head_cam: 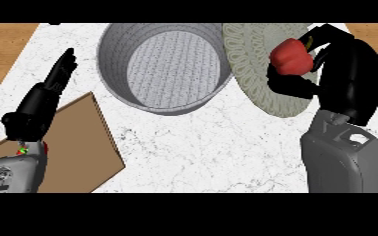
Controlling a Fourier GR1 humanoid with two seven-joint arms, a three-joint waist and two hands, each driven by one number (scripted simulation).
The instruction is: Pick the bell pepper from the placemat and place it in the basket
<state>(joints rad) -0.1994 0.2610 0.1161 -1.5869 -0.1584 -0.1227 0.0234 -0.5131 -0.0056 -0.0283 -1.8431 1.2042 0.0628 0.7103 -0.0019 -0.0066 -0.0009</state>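
Note:
A red bell pepper with a green stem sits in my right hand, whose fingers and thumb curl round it from the right. Hand and pepper are above the round grey woven placemat at the upper right. Just left of the placemat stands the grey round basket, seen from above with its woven bottom showing and nothing inside. My left hand rests open at the left edge, fingers straight and pointing up, apart from the basket.
A brown cutting board lies at the lower left, partly under my left forearm. The white marble counter stretches between the arms. Wooden surface shows at both upper corners.

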